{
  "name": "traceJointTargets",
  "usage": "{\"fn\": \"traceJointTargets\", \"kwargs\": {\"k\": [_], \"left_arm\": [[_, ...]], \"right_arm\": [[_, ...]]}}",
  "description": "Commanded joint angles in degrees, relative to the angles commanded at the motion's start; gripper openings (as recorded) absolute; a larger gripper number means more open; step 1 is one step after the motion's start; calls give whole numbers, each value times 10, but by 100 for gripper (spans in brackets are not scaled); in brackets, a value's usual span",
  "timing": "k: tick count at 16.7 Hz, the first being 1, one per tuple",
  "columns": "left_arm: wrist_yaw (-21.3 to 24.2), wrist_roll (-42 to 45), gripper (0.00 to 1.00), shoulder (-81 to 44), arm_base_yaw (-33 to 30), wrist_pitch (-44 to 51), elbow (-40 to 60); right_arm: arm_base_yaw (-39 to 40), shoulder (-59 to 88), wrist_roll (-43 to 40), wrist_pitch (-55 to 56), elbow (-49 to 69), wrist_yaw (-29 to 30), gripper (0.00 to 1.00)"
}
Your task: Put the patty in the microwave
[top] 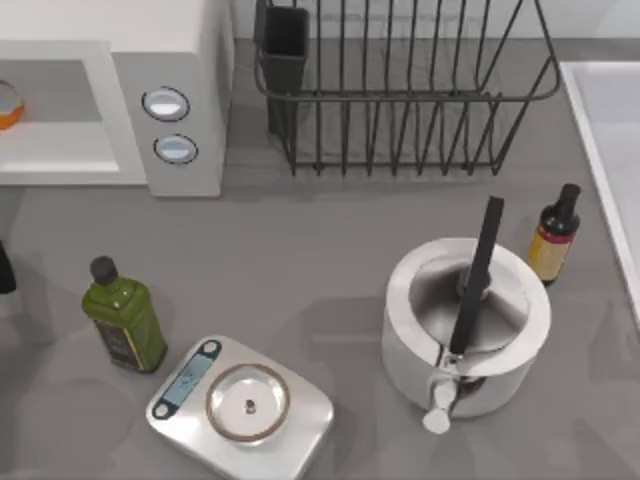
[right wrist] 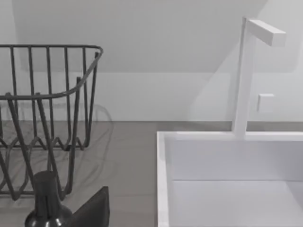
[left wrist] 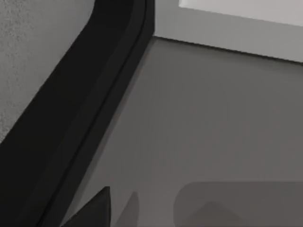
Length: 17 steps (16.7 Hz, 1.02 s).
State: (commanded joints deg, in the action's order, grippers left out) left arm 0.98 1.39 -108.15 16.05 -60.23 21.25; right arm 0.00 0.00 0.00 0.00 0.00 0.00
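Sitting inside the microwave (top: 190,60) cavity at the table's far left, the patty (top: 7,103) looks already placed. Neither gripper's opening can be told. Judged best: the left arm backs out low, clear of the cavity's near edge.

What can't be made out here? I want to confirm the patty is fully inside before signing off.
- Patty, top view: cut by the picture's left edge, inside the microwave.
- Microwave door: beyond that edge.
- Left gripper, left wrist view: one dark tip at the picture's edge.
- Right gripper, right wrist view: likewise.
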Motion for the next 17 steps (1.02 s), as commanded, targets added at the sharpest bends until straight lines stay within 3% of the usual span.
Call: {"fn": "traceJointTargets", "kwargs": {"k": [7, 17], "left_arm": [[-1, 0, 100, 63, -1, 11, 37], [-2, 0, 100, 196, -1, 187, 70]], "right_arm": [[0, 0, 0, 0, 0, 0, 100], [0, 0, 0, 0, 0, 0, 100]]}}
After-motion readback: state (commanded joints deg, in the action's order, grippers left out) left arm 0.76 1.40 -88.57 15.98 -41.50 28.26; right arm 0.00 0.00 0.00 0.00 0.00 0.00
